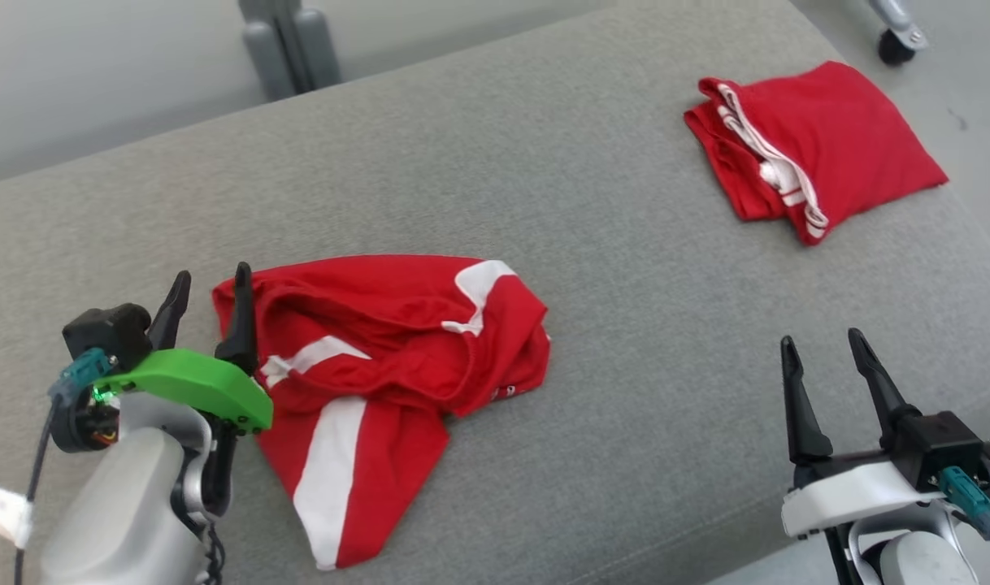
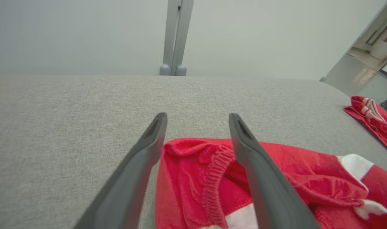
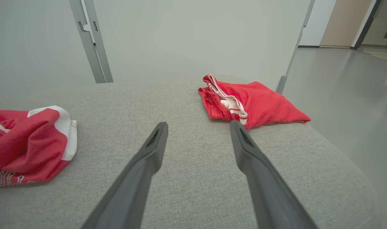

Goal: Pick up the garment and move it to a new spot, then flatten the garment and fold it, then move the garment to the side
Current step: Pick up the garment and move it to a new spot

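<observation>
Garment [image 1: 397, 349], red, crumpled on grey cushion [image 1: 544, 162], left jaws spread over its corner, right jaws spread

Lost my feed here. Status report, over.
Left end effector open over corner of crumpled garment. Right end effector open, empty. Folded garment far right, out of the way.

A grey padded bench [image 1: 544, 162] covered in woven fabric, with rounded edges and corners, carries two pieces of clothing that lie well apart. A crumpled red garment [image 1: 381, 366] with white stripes lies loosely bunched on the near left part of the bench, one striped end trailing toward the front edge. A folded red garment [image 1: 812, 146] with white trim along its open side rests as a compact flat stack near the far right corner, with bare grey fabric between the two.
</observation>
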